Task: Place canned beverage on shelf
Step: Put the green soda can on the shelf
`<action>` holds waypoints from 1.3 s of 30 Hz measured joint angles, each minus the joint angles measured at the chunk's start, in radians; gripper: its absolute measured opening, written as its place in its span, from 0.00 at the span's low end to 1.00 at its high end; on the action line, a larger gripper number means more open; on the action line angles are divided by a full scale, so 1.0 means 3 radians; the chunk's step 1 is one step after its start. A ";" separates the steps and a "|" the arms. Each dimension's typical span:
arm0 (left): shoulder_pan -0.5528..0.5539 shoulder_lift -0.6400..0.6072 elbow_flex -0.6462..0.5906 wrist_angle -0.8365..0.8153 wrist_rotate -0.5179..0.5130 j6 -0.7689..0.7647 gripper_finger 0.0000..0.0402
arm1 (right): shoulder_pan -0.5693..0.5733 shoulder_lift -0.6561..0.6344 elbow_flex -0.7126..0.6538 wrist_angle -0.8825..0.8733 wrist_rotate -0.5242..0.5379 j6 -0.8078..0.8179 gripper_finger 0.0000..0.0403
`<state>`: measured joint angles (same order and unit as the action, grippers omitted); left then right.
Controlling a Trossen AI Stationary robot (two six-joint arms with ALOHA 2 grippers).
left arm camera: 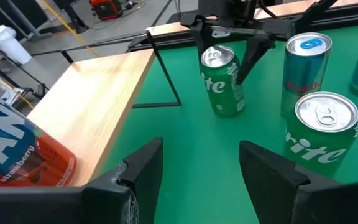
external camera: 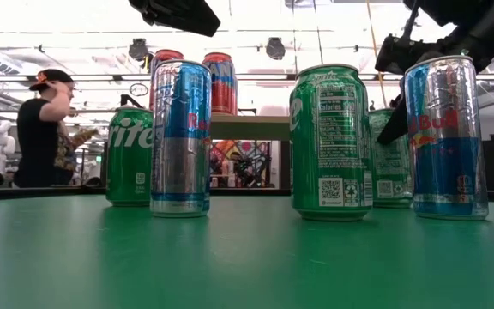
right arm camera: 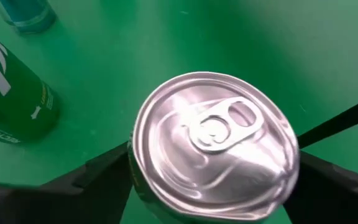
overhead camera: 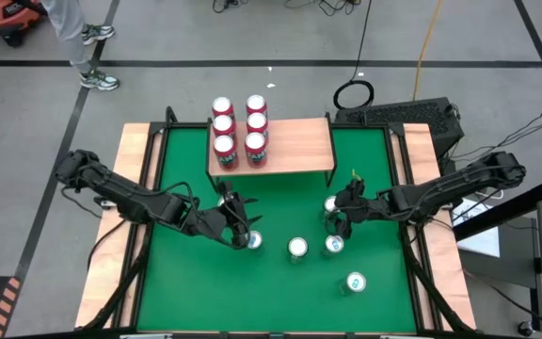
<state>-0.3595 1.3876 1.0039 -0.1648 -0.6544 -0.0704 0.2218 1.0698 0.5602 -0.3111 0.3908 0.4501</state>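
Your green table (overhead camera: 280, 292) carries the shelf (overhead camera: 294, 146) at its far edge, light wood on thin black legs. Six red cans (overhead camera: 240, 129) stand on the shelf's left end in two rows of three.

Left arm reaches in from the left — left gripper (overhead camera: 241, 231) sits high over the mat in front of the shelf, fingers (left arm camera: 143, 163) parted about halfway with nothing between them; a can (overhead camera: 254, 241) stands below it.

Right arm comes in from the right. Right gripper (overhead camera: 335, 212) straddles a green Sprite can (right arm camera: 213, 146) standing upright on the mat, near the shelf's front right leg. Its fingers sit on either side just below the rim; you can't tell from the wrist view whether they're clamped yet.

Three more cans are loose on the mat: one mid-table (overhead camera: 297, 248), one beside it (overhead camera: 334, 245), one nearer you (overhead camera: 356, 282).
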 joint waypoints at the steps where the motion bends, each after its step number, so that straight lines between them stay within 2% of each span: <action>1: 0.0000 0.0000 0.0000 -0.0001 0.0000 -0.0001 0.50 | 0.0000 -0.0001 0.0000 0.0001 0.0000 -0.0004 0.79; 5: -0.0001 0.0000 0.0000 -0.0001 0.0003 -0.0008 0.50 | 0.0000 -0.0033 0.0000 -0.0009 -0.0012 -0.0006 0.74; 13: -0.0001 0.0152 0.0000 0.0168 0.0098 -0.0008 0.50 | 0.0009 -0.0246 0.0184 -0.0024 -0.0193 -0.0216 0.77; 19: 0.0001 0.0383 -0.0001 0.0694 0.0113 0.0108 0.50 | 0.0038 -0.0294 0.0454 -0.0023 -0.0449 -0.0476 0.75; 25: 0.0001 0.0585 -0.0001 0.1266 0.0274 0.0197 0.52 | 0.0104 -0.0292 0.0687 0.0039 -0.0450 -0.0935 0.76; 29: 0.0004 0.0675 -0.0001 0.1652 0.0437 0.0209 0.58 | 0.0142 -0.0292 0.0780 0.0259 -0.0483 -0.1356 0.76; 31: 0.0010 0.0726 -0.0001 0.1810 0.0470 0.0287 0.62 | 0.0141 -0.0292 0.0783 0.0480 -0.0627 -0.1581 0.76; 34: 0.0031 0.0821 -0.0001 0.2011 0.0474 0.0370 0.69 | 0.0141 -0.0292 0.0785 0.0737 -0.0796 -0.1892 0.76; 39: 0.0083 0.0923 -0.0001 0.2311 0.0354 0.0345 0.76 | 0.0140 -0.0292 0.0785 0.0958 -0.0795 -0.2199 0.76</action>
<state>-0.3348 1.6646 1.0035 0.5284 -0.5481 0.0330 0.2638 0.9821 0.7956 -0.0237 0.1523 -0.2096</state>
